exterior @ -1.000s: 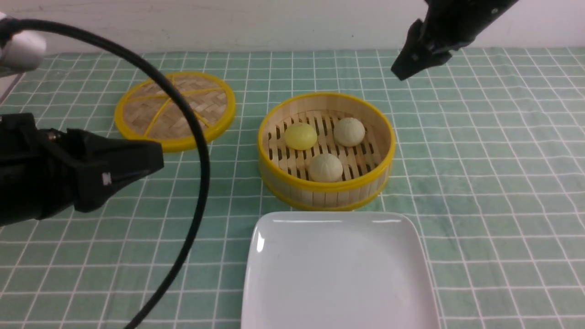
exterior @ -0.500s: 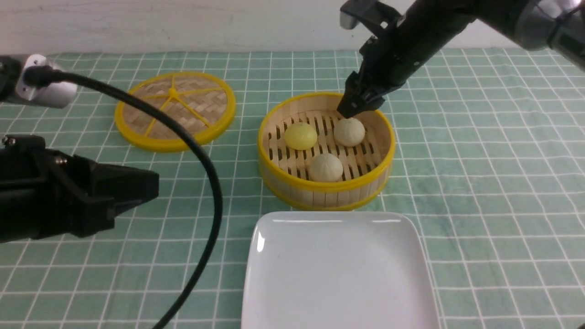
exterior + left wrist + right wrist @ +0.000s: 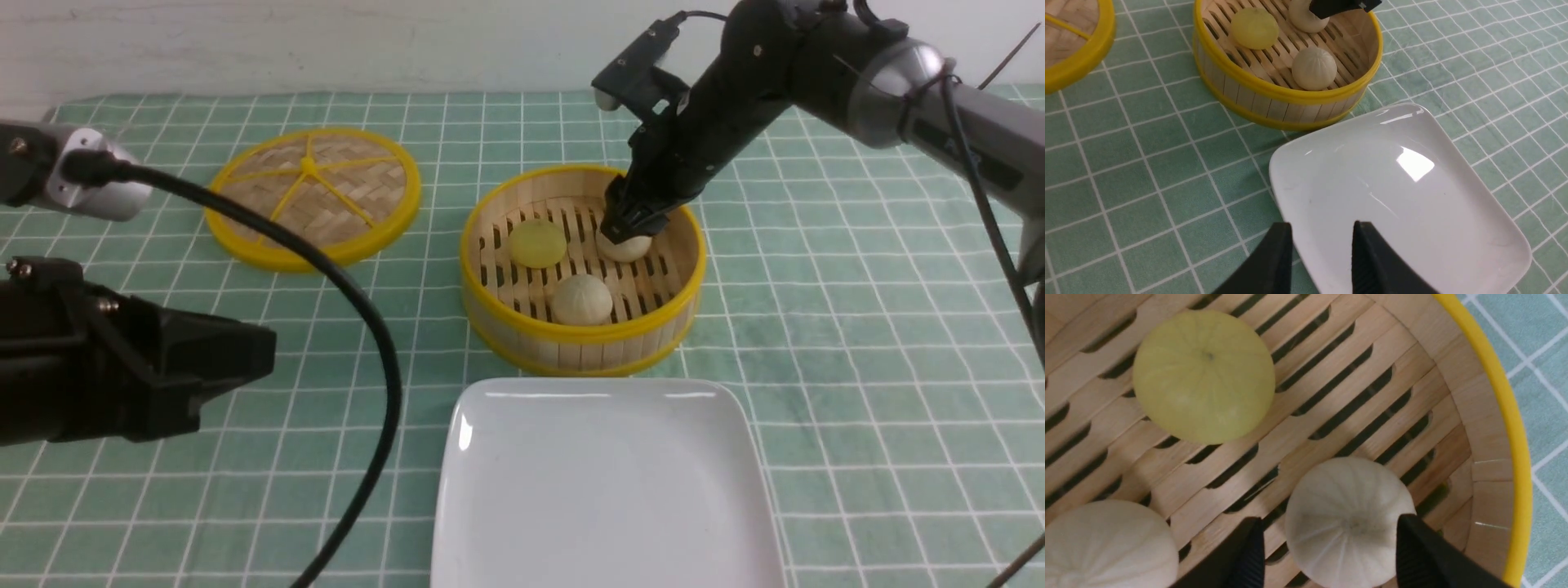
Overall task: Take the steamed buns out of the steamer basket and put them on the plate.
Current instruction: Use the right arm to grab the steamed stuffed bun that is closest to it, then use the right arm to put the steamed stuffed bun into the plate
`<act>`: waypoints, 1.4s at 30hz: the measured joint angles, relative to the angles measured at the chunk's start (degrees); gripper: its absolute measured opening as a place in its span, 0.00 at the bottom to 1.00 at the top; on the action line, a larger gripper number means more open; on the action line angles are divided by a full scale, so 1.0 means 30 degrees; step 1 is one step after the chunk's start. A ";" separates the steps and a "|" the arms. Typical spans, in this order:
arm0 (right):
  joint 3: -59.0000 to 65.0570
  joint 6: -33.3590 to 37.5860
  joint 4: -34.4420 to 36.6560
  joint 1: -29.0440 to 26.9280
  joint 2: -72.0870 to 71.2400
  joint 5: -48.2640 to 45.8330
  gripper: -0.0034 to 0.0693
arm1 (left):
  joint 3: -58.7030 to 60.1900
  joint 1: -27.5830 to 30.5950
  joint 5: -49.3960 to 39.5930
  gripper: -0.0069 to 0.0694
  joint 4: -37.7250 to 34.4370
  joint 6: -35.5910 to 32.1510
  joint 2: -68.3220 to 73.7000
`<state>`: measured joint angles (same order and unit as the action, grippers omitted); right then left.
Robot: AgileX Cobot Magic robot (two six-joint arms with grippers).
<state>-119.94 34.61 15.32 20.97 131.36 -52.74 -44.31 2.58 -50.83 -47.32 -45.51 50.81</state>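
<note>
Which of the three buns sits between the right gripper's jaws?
The beige-white bun at back right; the yellow bun and the nearer beige bun lie outside them.

Three steamed buns (image 3: 581,299) — one yellow, one steamer basket (image 3: 581,336), one lid (image 3: 314,196), one plate (image 3: 604,490)

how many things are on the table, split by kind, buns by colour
beige-white buns: 2, the near one and the far one
pale yellow bun: 1
steamer basket: 1
basket lid: 1
plate: 1
total: 6
</note>
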 joint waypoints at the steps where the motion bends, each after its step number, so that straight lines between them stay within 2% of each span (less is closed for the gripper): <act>1: 0.0000 -0.0038 0.0000 0.0000 0.0074 0.0040 0.64 | 0.0000 0.0000 0.0000 0.41 0.0040 0.0000 0.0000; 6: 0.0000 -0.0059 -0.0506 0.0000 0.0610 0.0348 0.57 | 0.0000 0.0000 0.0000 0.41 0.0205 0.0000 0.0000; 8: 0.0000 -0.0059 -0.0813 0.0000 0.0753 0.0426 0.46 | 0.0000 0.0000 0.0000 0.41 0.0205 0.0006 0.0000; 12: -0.0008 -0.0059 -0.0957 0.0000 0.0414 0.0275 0.14 | 0.0000 0.0000 0.0000 0.41 0.0210 0.0044 0.0000; 14: -0.0152 -0.0059 -0.1004 0.0000 -0.0107 -0.0226 0.08 | 0.0000 0.0000 0.0023 0.41 0.0230 0.0044 0.0000; 19: -0.1284 -0.0059 -0.0985 0.0000 -0.1898 -0.1984 0.08 | 0.0000 0.0000 0.0107 0.41 0.0258 0.0044 0.0000; 23: -0.2324 -0.0583 -0.0583 0.0000 -0.4226 -0.4718 0.08 | 0.0000 0.0000 0.0334 0.41 0.0275 0.0044 0.0000; 25: -0.2482 -0.1577 -0.0242 0.0015 -0.5392 -0.5958 0.08 | 0.0000 0.0000 0.0656 0.41 0.0282 0.0044 0.0000; 31: -0.2177 -0.3928 0.0032 0.0015 -0.6224 -0.6403 0.08 | 0.0000 0.0000 0.1391 0.41 0.0328 0.0005 0.0000; 35: -0.0497 -0.5982 0.0367 0.0015 -0.6702 -0.6381 0.08 | 0.0000 0.0000 0.1501 0.41 0.0346 -0.0014 0.0000; 42: 0.5826 -0.6407 0.1944 0.0015 -1.0544 -0.6298 0.08 | 0.0000 0.0000 0.1501 0.41 0.0346 -0.0014 0.0000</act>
<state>-102.46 15.39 21.15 21.02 99.72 -71.63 -44.31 2.58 -46.33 -46.28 -45.55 50.81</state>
